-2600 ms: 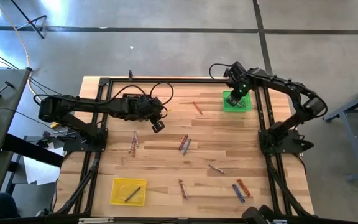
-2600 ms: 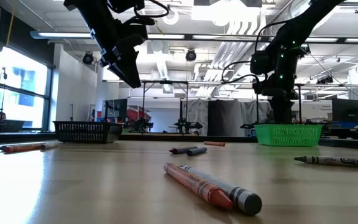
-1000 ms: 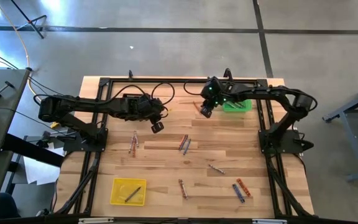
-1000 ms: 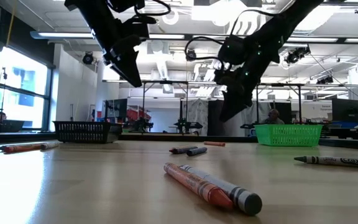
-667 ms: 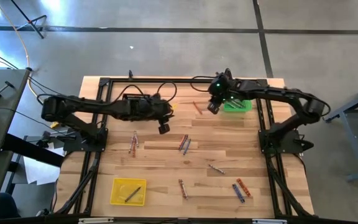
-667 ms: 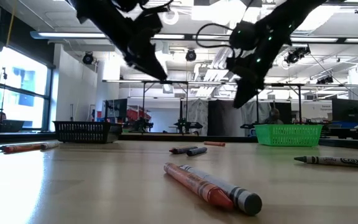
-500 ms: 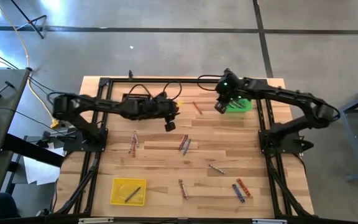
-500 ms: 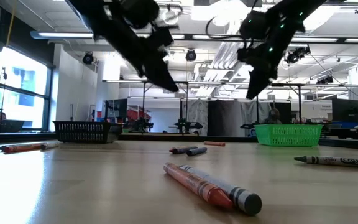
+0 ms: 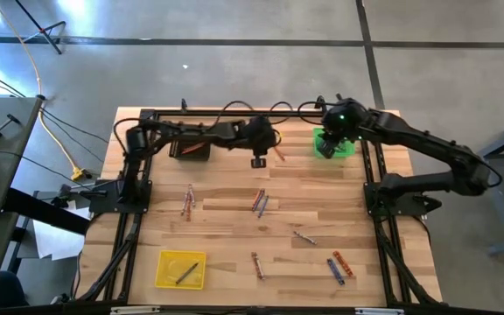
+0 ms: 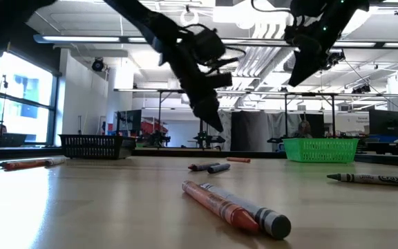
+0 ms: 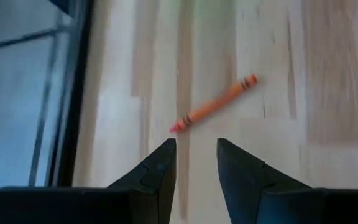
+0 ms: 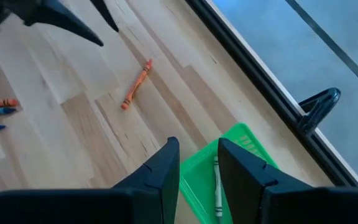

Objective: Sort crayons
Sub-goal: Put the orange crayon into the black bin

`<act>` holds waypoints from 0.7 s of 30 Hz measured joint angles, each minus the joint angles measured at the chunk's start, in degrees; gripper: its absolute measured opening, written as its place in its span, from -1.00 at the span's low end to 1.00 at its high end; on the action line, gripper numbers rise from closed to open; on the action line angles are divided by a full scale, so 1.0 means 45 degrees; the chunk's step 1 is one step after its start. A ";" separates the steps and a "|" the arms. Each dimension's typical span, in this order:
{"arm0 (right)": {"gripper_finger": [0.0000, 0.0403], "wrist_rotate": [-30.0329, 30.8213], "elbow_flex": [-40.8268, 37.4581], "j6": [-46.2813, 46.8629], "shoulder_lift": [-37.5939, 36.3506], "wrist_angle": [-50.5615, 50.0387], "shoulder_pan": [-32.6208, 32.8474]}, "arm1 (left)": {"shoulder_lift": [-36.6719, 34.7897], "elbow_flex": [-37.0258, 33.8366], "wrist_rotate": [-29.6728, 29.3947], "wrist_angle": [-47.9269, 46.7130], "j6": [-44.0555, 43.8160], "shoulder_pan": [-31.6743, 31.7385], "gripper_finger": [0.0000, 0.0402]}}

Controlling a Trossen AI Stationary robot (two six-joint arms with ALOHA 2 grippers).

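Overhead layout, left to right. A yellow tray [image 9: 181, 269] is sitting at the near left of the bench [image 9: 226, 223] and is holding one dark crayon [image 9: 187, 272]. A black basket [image 9: 191, 147] is resting at the far left edge. Loose crayons are lying across the boards: three left of centre, a red and two blue ones [image 9: 259, 202] at centre, an orange and grey pair nearer the front, a grey one [image 9: 304, 236] to its right, and a blue and orange pair [image 9: 337, 265] at the near right.

I am holding my left end effector [image 9: 257, 162] above the far middle of the bench, fingers [image 11: 160, 168] spread with a gap and pinching nothing. An orange crayon [image 11: 212, 104] is lying flat on the wood just beyond those tips, apart from them.

I am hanging my right end effector [image 9: 328, 146] over the green basket [image 12: 197, 180] at the far right, fingers [image 12: 241, 168] likewise spread and empty. A pale crayon [image 12: 216, 186] is lying inside that basket.
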 joint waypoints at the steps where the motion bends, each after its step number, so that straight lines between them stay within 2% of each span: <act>1: -0.49 0.0000 0.0000 -0.0041 -0.0032 -0.0024 0.0000 | 0.0304 0.0510 0.0113 -0.0464 0.0382 0.0067 -0.49; 7: -0.49 0.0048 0.0000 -0.0309 -0.0055 -0.0149 -0.0005 | 0.2044 0.3182 0.0692 -0.2121 0.2085 0.0411 -0.49; 15: -0.49 0.0052 0.0000 -0.0466 -0.0055 -0.0295 -0.0005 | 0.4313 0.6390 0.0970 -0.3472 0.2465 0.0647 -0.49; 21: -0.49 0.0057 0.0000 -0.0692 -0.0055 -0.0500 -0.0005 | 0.5283 0.7786 0.0930 -0.4807 0.2502 0.0663 -0.49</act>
